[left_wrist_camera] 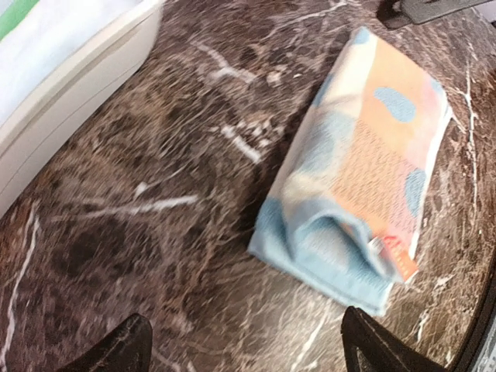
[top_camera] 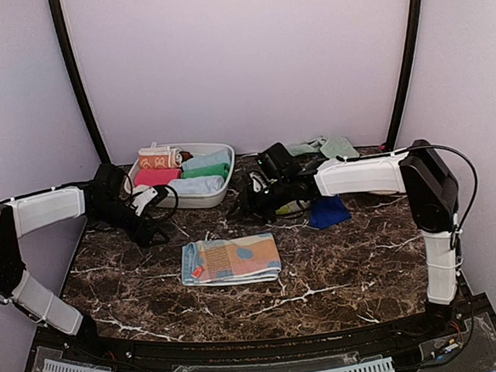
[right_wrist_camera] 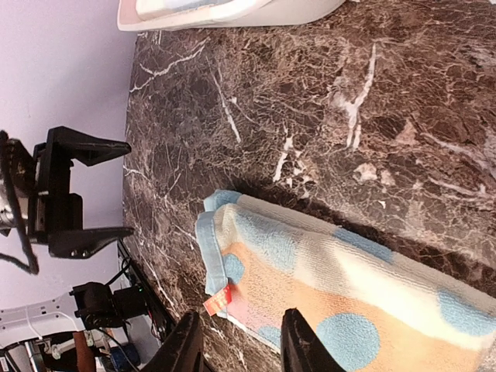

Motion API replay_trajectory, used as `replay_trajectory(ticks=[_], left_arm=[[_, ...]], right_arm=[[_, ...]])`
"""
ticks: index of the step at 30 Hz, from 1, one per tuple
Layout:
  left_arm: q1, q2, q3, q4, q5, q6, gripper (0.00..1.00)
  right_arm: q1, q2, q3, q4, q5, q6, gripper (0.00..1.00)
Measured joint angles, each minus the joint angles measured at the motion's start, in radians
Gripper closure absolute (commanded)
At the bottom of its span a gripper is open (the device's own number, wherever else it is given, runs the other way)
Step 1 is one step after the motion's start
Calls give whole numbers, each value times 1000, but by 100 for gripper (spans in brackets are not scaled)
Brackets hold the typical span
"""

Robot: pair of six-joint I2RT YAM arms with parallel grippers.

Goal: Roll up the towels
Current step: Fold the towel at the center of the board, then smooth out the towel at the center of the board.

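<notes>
A folded light-blue towel (top_camera: 230,260) with orange and cream patches lies flat at the table's middle. It also shows in the left wrist view (left_wrist_camera: 372,147) and the right wrist view (right_wrist_camera: 349,287), with a red tag at its corner. My left gripper (top_camera: 151,227) hovers open and empty by the tub, left of the towel; its fingertips (left_wrist_camera: 116,353) are wide apart. My right gripper (top_camera: 251,204) hovers partly closed and empty behind the towel; its fingertips (right_wrist_camera: 298,345) are just over the towel's tag end. A dark blue towel (top_camera: 328,212) and a mint towel (top_camera: 329,146) lie at the back right.
A white oval tub (top_camera: 217,192) at the back left holds several rolled towels, pink, green, light blue and peach. Its wall shows in the left wrist view (left_wrist_camera: 74,93) and the right wrist view (right_wrist_camera: 294,12). A yellow-green cloth (top_camera: 294,206) lies under my right arm.
</notes>
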Motion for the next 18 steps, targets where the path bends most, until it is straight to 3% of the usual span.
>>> replay_trajectory(ticks=[5, 10, 18], left_arm=[[-165, 73, 66, 27, -10, -64, 23], [-258, 153, 101, 79, -43, -114, 29], [-338, 243, 105, 139, -172, -128, 59]], right_arm=[[-2, -10, -83, 47, -2, -14, 78], [0, -5, -158, 65, -10, -18, 83], [0, 26, -210, 143, -20, -13, 84]])
